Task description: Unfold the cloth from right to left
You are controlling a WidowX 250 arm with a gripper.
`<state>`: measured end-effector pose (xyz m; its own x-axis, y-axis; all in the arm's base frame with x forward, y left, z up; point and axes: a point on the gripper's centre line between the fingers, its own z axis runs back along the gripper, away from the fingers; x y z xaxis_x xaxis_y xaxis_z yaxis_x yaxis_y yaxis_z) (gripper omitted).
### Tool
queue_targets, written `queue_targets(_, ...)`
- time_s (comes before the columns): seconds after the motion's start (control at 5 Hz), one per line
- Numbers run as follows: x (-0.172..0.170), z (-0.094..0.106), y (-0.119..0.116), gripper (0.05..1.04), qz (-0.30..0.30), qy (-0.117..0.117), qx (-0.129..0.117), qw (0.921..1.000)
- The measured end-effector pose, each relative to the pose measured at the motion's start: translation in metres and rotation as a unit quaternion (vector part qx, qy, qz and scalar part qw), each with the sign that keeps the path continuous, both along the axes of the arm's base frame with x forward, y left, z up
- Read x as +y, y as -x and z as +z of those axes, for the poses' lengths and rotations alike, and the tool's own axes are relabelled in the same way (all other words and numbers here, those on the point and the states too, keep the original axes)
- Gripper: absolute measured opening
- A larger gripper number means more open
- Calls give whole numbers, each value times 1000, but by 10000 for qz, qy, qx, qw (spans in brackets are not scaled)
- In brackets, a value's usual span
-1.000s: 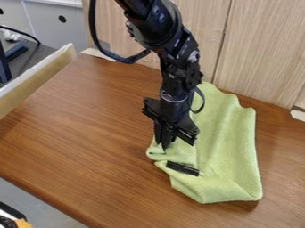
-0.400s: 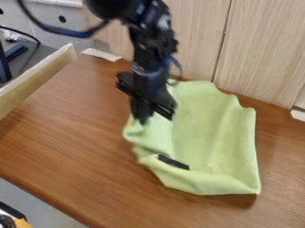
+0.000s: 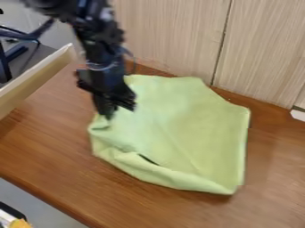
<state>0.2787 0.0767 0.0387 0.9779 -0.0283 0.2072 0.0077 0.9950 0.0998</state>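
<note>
The black gripper [image 3: 107,116] hangs over the left part of the table, shut on the left edge of the green cloth [image 3: 184,120]. That edge is bunched and lifted a little at the fingertips. From there the cloth spreads broadly to the right, with a rolled fold along its front edge. A dark strip on the cloth is partly covered by this fold. The far right side of the cloth lies fairly straight.
The brown wooden table [image 3: 53,147] carries the cloth. Pale wood panels [image 3: 262,53] stand along the back, and a light wooden ledge [image 3: 35,80] borders the left side. The table's front edge slants across the lower left.
The gripper has moved left and slightly toward the back, pulling the cloth's left edge with it. The cloth has opened out wider, its right side has shifted slightly left, and less of the dark strip shows.
</note>
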Motion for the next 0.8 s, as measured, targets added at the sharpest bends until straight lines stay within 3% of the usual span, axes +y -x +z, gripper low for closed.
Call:
queue_targets(0.4,37,-59,15,55,256,412,187,9986)
queue_targets(0.8,40,-68,21,77,324,417,160,9985)
